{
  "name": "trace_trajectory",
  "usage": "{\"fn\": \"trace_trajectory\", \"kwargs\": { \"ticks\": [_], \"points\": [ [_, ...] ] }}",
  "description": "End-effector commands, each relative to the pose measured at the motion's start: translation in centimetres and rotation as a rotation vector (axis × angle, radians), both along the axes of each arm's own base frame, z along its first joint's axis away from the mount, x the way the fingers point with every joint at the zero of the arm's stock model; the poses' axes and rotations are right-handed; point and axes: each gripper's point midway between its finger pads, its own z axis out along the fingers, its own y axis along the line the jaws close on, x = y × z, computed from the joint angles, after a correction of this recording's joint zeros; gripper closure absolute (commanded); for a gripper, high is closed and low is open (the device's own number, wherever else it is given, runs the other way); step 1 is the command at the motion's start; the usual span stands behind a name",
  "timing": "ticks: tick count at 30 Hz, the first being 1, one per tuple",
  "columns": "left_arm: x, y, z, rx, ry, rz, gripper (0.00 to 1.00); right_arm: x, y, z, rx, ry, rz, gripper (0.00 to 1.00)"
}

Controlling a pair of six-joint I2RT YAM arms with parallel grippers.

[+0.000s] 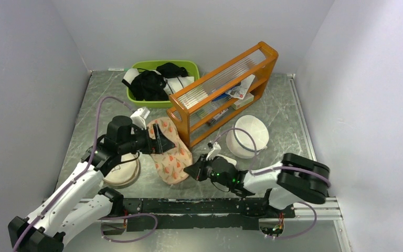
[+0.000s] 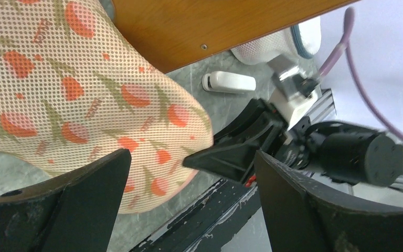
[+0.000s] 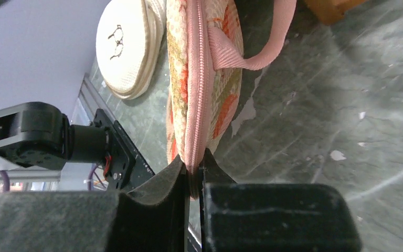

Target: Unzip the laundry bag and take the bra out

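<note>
Pinching the zipper rim [image 3: 195,79] at the 5 o'clock end of the laundry bag [image 1: 172,157], our right gripper [image 3: 191,176] is clamped tight, but the teeth look fully closed, so we reckon nothing's unzipped yet. Up at the 11 o'clock end, our left gripper [image 1: 160,140] sits spread wide over it. No bra in sight, presumably inside.

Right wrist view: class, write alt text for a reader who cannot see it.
The right gripper pinches the pink zipper edge of the printed laundry bag, whose visible zipper is shut. A pink strap loops off the bag, and a round beige pouch lies nearby.
</note>
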Motion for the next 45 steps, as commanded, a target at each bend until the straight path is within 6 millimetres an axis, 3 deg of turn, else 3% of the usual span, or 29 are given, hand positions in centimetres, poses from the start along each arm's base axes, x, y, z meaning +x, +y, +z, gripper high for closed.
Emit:
{"fn": "trace_trajectory", "kwargs": {
  "ticks": [1,9,15,20,28,34,45],
  "points": [
    [-0.2,-1.6,0.4,-0.03,-0.099,-0.134,0.02,-0.8,-2.4,-0.1,-0.075,0.027,0.085,1.0],
    [-1.6,-3.4,-0.9,-0.009,-0.183,-0.228,0.06,0.2,-5.9,1.8,-0.097,0.093,0.179,1.0],
    [-4.5,-6.2,-1.9,0.097,-0.295,-0.314,0.07,1.8,-8.1,2.4,-0.096,0.175,0.181,1.0],
    [-7.2,-8.2,-3.6,0.261,-0.425,-0.362,0.11,2.1,-8.7,2.9,-0.06,0.248,0.209,1.0],
    [-11.5,-10.4,-9.5,0.659,-0.605,-0.514,0.21,2.6,-9.5,4.4,-0.055,0.233,0.221,1.0],
    [-10.6,-11.0,-11.3,0.812,-0.696,-0.502,0.3,2.5,-9.5,5.0,-0.055,0.219,0.248,1.0],
    [-9.6,-12.2,-12.0,0.794,-0.727,-0.45,0.37,2.0,-9.2,5.9,-0.013,0.188,0.281,1.0]
  ]
}}
